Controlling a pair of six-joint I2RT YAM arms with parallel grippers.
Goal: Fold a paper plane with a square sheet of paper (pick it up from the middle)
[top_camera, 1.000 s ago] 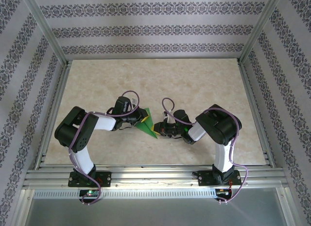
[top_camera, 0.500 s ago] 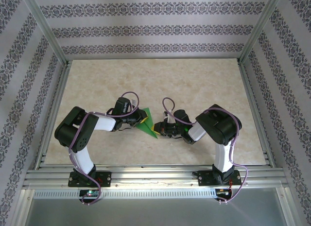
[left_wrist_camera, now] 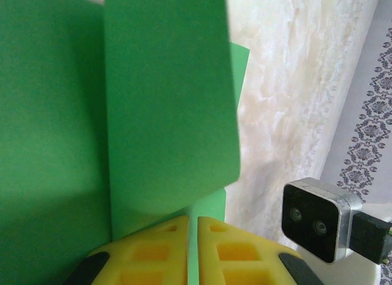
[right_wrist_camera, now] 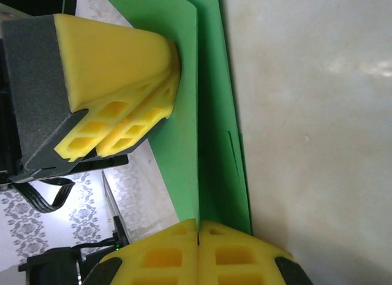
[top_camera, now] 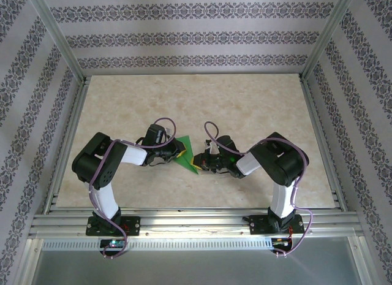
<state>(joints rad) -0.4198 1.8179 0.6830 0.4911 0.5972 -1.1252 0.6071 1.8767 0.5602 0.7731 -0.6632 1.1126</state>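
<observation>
There are two robot arms, the left arm (top_camera: 98,168) and the right arm (top_camera: 278,162). There are two sets of jaws, the left jaws and the right jaws. Each set has two yellow fingers (right_wrist_camera: 116,70), so that makes four fingers. There is one piece of folded green paper (top_camera: 185,156). There is one tabletop (top_camera: 245,101) and one small grey camera box (left_wrist_camera: 315,219).

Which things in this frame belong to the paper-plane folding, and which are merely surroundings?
Job: partly folded bright green paper sheet; left end effector and right end effector, the left pressing on it, the right pinching it.
Not part of it: marbled beige table top; patterned wallpaper walls; aluminium frame rails.
</observation>
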